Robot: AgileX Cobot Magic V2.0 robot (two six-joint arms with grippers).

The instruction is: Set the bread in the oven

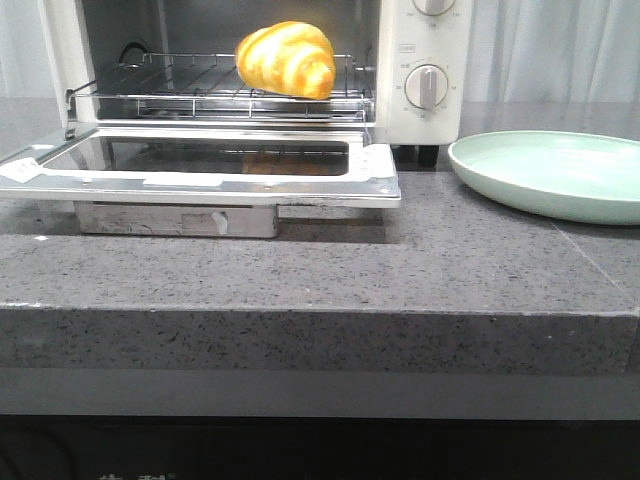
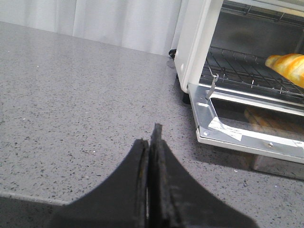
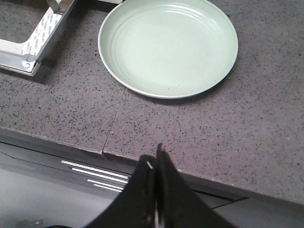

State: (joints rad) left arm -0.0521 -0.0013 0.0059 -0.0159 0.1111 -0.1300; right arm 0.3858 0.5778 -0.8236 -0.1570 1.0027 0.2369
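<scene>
The bread point(image 1: 287, 58), a glossy golden-orange bun with pale stripes, lies on the wire rack point(image 1: 170, 82) inside the cream-white oven point(image 1: 425, 60). The oven's glass door point(image 1: 215, 160) hangs open, lying flat over the counter. The left wrist view shows the bread point(image 2: 288, 65) on the rack and the door point(image 2: 247, 130), well off to one side of my left gripper point(image 2: 151, 140), which is shut and empty over bare counter. My right gripper point(image 3: 156, 159) is shut and empty at the counter's front edge, short of the plate. Neither gripper appears in the front view.
A pale green plate point(image 1: 555, 172), holding nothing, sits on the grey speckled counter right of the oven; it also fills the right wrist view as the plate point(image 3: 168, 45). Round dials point(image 1: 427, 87) face front on the oven's right side. White curtains hang behind.
</scene>
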